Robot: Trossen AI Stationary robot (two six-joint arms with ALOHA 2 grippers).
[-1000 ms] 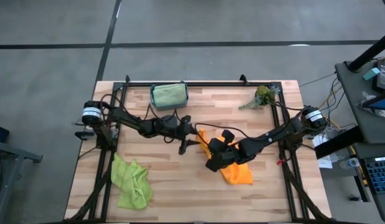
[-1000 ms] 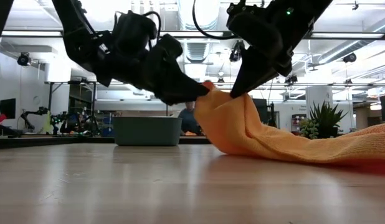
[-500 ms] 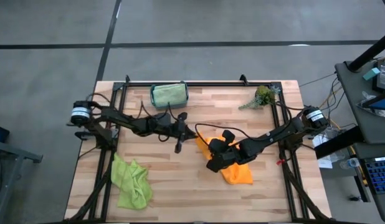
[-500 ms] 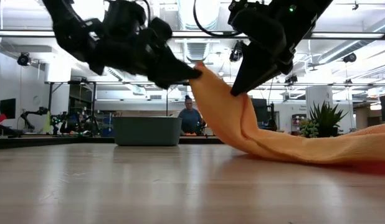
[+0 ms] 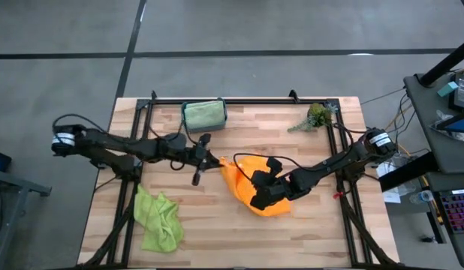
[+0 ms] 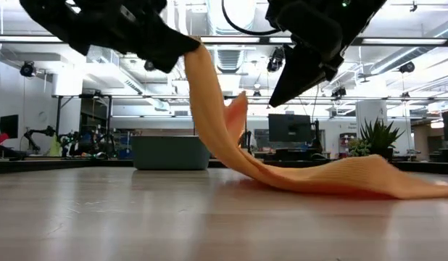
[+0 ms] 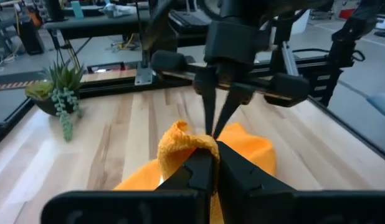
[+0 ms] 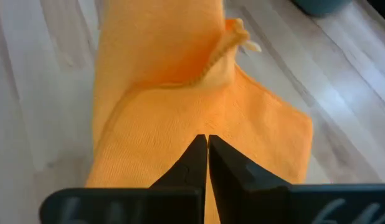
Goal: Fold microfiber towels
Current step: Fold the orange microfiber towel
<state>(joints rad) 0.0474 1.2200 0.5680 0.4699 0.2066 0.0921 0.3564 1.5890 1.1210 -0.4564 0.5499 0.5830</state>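
**Orange towel lifted at table centre**

The teal bin (image 5: pixel 204 115) holds a sage green towel (image 5: pixel 203 112). Left gripper (image 5: pixel 215 160) pinches the orange towel (image 5: pixel 254 180) corner, raised; right gripper (image 5: pixel 256 201), fingers together, empty above it. Lime green towel (image 5: pixel 158 217) lies front-left; plant sprig (image 5: pixel 314 117) rear-right.

Orange towel (image 5: pixel 260 184) mid-table, one corner lifted; lime green towel (image 5: pixel 158 220) crumpled, front-left.

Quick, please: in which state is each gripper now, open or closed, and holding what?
Left gripper: closed on a corner of the orange towel, lifting it.
Right gripper: closed, above the orange towel, holding nothing.
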